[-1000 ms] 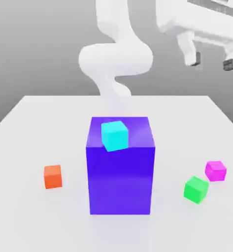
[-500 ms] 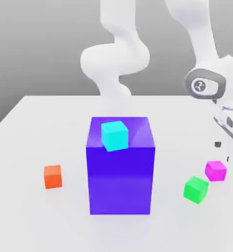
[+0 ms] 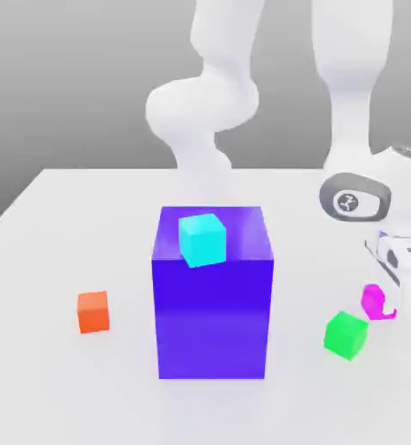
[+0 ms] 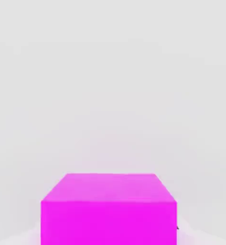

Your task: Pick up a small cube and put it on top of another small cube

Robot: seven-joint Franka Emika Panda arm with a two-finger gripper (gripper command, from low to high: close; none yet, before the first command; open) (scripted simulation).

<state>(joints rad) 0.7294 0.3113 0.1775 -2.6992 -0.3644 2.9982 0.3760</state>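
Magenta cube (image 4: 108, 209) looms close under the hand camera, sitting flat on the white table (image 3: 61, 382). In the exterior view it lies near that view's right edge, partly covered by the gripper (image 3: 384, 304), which is just above it; the jaws stand open, not yet gripping the cube. The cube looks rigid and light, with smooth plain faces that could slip under a weak squeeze, so a square pinch across two parallel sides, near mid-height, seems the sound hold. Nothing suggests it is fragile.

Nearest the exterior camera stands the green cube (image 3: 346, 335), just beside the magenta one and a likely base for the stack. The orange cube (image 3: 93, 312) sits well apart on the exterior view's left. Between them rises the tall blue-purple block (image 3: 212, 304), with a cyan cube (image 3: 201, 238) resting on its top face. Behind it all curves the white arm (image 3: 204, 113).

By count: four small cubes, one each of magenta, green, orange and cyan; one large block; one arm with one gripper.
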